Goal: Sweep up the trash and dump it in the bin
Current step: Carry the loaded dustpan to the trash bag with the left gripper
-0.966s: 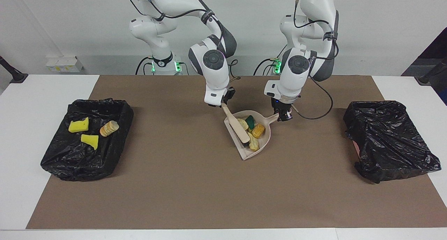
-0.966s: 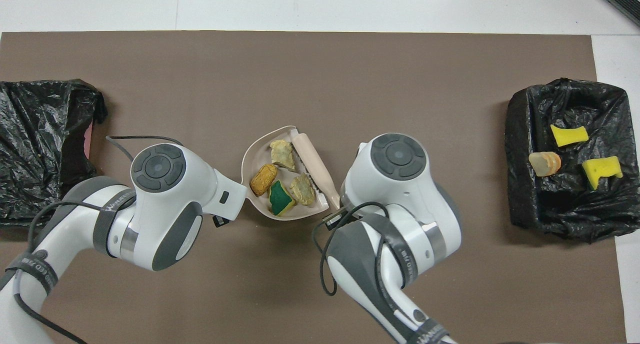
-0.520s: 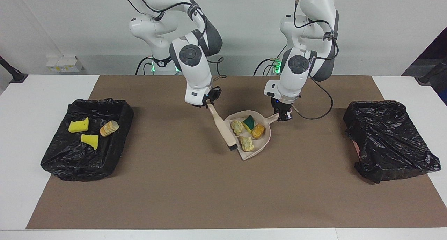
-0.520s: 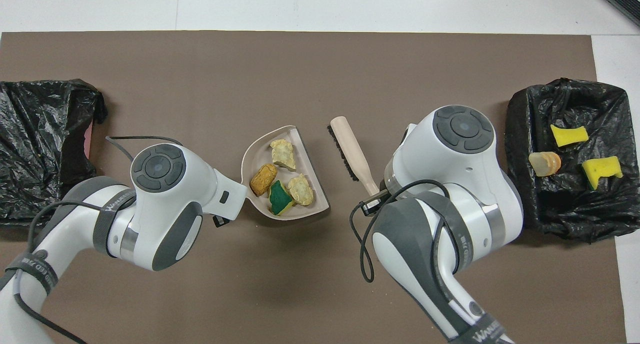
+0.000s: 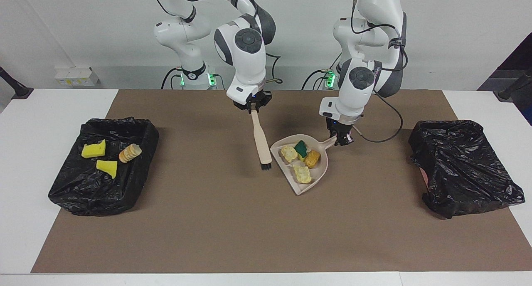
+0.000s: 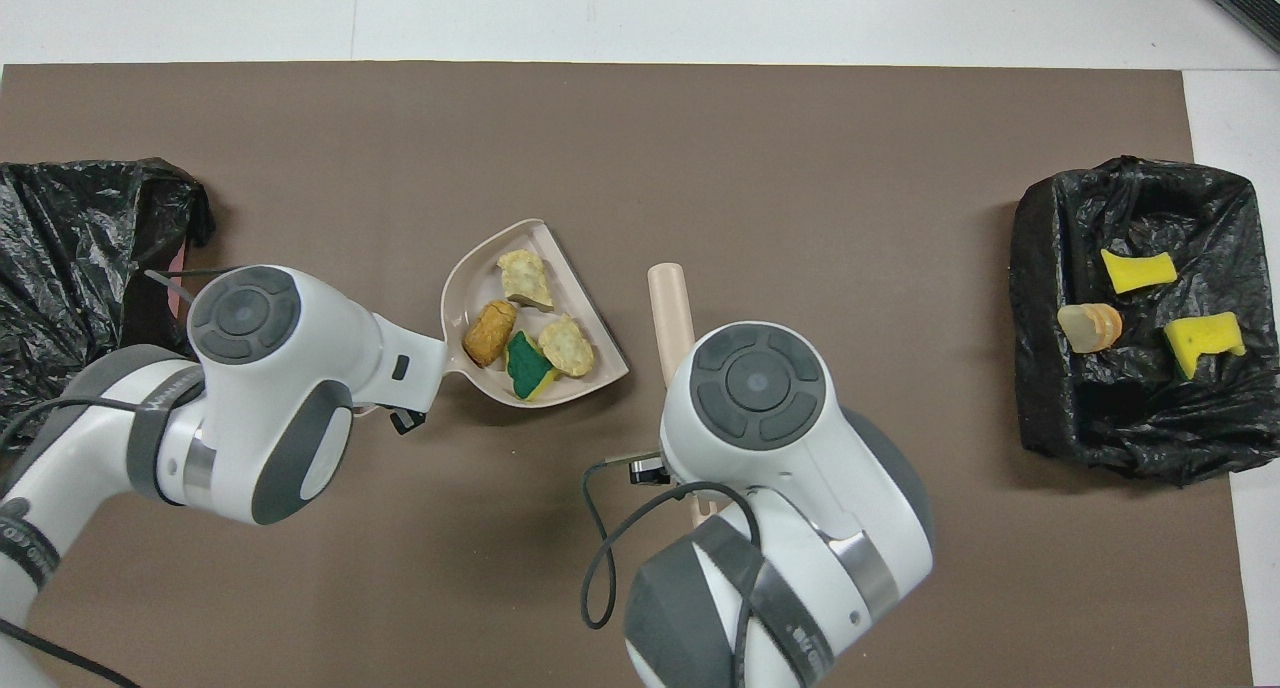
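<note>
Beige plastic in both sets of jaws: the right gripper (image 5: 252,107) is clamped on the handle end of the brush (image 5: 260,141), which hangs bristles-down over the brown mat (image 5: 232,219), beside the dustpan (image 5: 319,173) toward the right arm's end; the left gripper (image 5: 343,139) is clamped on the dustpan's handle; a second ago the brush lay inside the pan against the scraps, half a second ago it was just outside the open lip, now it is clear of the pan and more upright; the dustpan has shifted a little toward the left arm's end and looks tipped up slightly, though whether it has left the mat is hard to tell; four pieces of trash ride in the pan: green-and-yellow sponge (image 5: 301,148), golden-brown roll (image 5: 312,157), two pale chunks (image 5: 289,153) (image 5: 302,174); no loose scraps show on the mat; three more pieces, two yellow sponge bits (image 5: 94,149) (image 5: 107,167) and a sliced roll (image 5: 130,152), sit in the black-lined bin (image 5: 66,190) at the right arm's end; the other black-lined bin (image 5: 461,165) lies at the left arm's end; reading: sweeping looks finished, brush out of the way, next step likely carry and dump; risk: pieces near the open lip may slide off if the pan tips forward.
</note>
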{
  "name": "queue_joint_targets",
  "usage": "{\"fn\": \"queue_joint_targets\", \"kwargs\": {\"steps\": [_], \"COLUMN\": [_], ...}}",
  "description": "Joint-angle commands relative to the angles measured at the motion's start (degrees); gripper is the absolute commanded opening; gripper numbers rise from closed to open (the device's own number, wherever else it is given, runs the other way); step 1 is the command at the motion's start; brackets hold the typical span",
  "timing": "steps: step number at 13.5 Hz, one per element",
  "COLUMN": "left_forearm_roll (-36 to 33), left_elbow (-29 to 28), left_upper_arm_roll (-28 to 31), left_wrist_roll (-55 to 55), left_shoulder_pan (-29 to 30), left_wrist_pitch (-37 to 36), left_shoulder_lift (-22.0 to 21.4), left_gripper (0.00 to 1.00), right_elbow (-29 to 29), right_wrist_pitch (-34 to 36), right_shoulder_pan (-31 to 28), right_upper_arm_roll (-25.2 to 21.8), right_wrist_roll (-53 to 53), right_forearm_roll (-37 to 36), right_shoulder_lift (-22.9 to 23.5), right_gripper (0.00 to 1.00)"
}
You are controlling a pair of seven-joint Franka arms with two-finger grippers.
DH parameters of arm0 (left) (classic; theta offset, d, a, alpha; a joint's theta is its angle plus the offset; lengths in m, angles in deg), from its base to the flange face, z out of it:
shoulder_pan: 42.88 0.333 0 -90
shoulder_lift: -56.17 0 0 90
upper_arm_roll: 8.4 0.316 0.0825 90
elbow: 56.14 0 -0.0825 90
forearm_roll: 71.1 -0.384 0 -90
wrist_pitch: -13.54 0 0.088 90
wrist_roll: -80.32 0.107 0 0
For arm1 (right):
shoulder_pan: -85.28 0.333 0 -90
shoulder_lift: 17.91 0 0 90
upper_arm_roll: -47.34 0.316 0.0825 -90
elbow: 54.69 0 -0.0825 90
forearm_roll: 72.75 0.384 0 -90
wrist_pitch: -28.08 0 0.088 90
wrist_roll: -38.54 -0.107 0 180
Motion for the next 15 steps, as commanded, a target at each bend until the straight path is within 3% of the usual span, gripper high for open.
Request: {"fn": "queue_joint_targets", "kwargs": {"steps": [1, 4, 6, 9, 11, 15], "left_forearm_roll": [1.75, 2.88, 4.47, 4.38, 4.38, 3.24], "left_elbow": [1.1, 6.09, 11.54, 16.03, 18.76, 27.1], "left_upper_arm_roll": [-0.06, 0.2, 0.2, 0.29, 0.29, 0.29], "left_wrist_roll": [-1.21, -3.24, -2.63, -1.05, 3.32, 15.9], "left_shoulder_pan": [4.8, 11.04, 14.99, 21.23, 25.8, 35.73], "left_wrist_pitch": [-0.45, -5.34, -12.29, -15.82, -19.33, -29.08], "left_shoulder_lift": [-2.82, -4.49, -3.53, -2.83, -2.3, 1.39], "left_gripper": [0.0, 0.0, 0.0, 0.0, 0.0, 0.0], "right_elbow": [3.18, 7.4, 9.86, 13.82, 14.18, 16.11], "right_wrist_pitch": [-1.1, -7.87, -9.62, -14.29, -15.52, -17.99], "right_shoulder_pan": [2.06, 8.39, 11.38, 15.07, 18.06, 17.9], "right_upper_arm_roll": [0.39, 0.47, 0.47, 0.47, 0.39, 0.39], "right_wrist_roll": [-8.3, -13.49, -13.86, -16.3, -19.03, -20.28], "right_forearm_roll": [1.02, 4.98, 4.98, 4.98, 4.98, 5.07], "right_shoulder_lift": [-3.19, -4.17, -3.9, -3.12, -1.01, -0.56], "right_gripper": [0.0, 0.0, 0.0, 0.0, 0.0, 0.04]}}
